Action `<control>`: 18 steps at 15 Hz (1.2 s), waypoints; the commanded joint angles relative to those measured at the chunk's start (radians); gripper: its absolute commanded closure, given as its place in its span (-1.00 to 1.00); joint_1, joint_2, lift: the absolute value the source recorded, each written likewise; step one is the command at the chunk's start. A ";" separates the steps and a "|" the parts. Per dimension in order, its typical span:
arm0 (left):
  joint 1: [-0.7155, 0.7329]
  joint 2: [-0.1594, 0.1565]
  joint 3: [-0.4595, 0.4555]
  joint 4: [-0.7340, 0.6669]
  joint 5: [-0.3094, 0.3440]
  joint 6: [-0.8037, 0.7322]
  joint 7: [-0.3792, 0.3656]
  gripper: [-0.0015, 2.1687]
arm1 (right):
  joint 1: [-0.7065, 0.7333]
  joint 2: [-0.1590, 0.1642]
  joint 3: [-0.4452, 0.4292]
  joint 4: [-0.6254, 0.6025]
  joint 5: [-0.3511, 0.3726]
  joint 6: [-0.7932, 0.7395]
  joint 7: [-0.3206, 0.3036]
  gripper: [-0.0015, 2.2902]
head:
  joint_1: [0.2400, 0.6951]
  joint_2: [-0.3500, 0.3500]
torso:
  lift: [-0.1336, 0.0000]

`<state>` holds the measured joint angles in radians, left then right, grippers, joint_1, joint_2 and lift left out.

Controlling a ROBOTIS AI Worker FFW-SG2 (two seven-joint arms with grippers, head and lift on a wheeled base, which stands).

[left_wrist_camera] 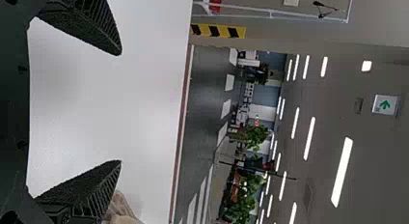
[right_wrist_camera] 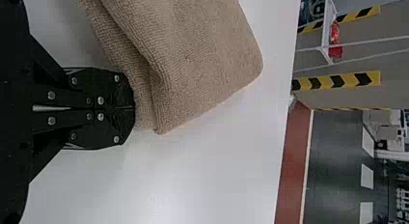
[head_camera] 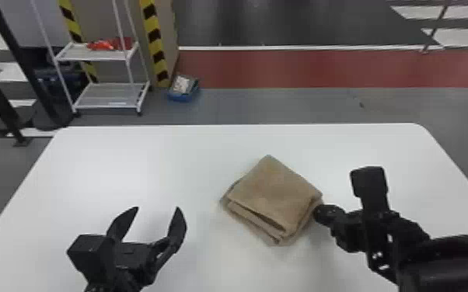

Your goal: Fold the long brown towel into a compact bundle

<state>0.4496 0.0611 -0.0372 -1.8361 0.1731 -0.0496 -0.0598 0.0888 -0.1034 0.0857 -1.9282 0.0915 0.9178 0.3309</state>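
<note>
The brown towel [head_camera: 274, 190] lies just right of the frame's centre, folded into a thick, layered bundle on the white surface [head_camera: 128, 167], with one corner toward the far edge and its stacked folds showing at the near side. At lower left, the left end effector [head_camera: 157, 209] has its fingers spread wide, empty, well apart from the towel. At right, the right end effector [head_camera: 324, 214] has its fingers pressed together, the tips against the towel's edge.

Toward the upper left, a pale label [head_camera: 181, 84] on a blue container [head_camera: 183, 95] bears marks too small to read. The left wrist view shows a hanging sign [left_wrist_camera: 385, 105] with a green arrow.
</note>
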 commanded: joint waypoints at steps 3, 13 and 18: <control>-0.032 0.009 -0.013 0.029 0.009 0.003 0.000 -0.93 | -0.146 0.044 0.025 0.163 0.001 -0.047 -0.043 0.48 | 1.00 0.13 | -0.78; -0.092 0.046 -0.055 0.067 0.043 0.003 0.000 -0.93 | -0.262 0.091 0.104 0.373 -0.001 -0.280 -0.113 0.48 | 1.00 0.21 | -0.78; -0.091 0.057 -0.044 0.067 0.063 0.003 0.000 -0.93 | -0.158 0.087 0.072 0.221 0.054 -0.290 -0.217 0.48 | 1.00 0.22 | -0.78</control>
<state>0.3597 0.1160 -0.0863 -1.7684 0.2307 -0.0477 -0.0608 -0.1168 -0.0152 0.1735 -1.6197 0.1192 0.6250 0.1298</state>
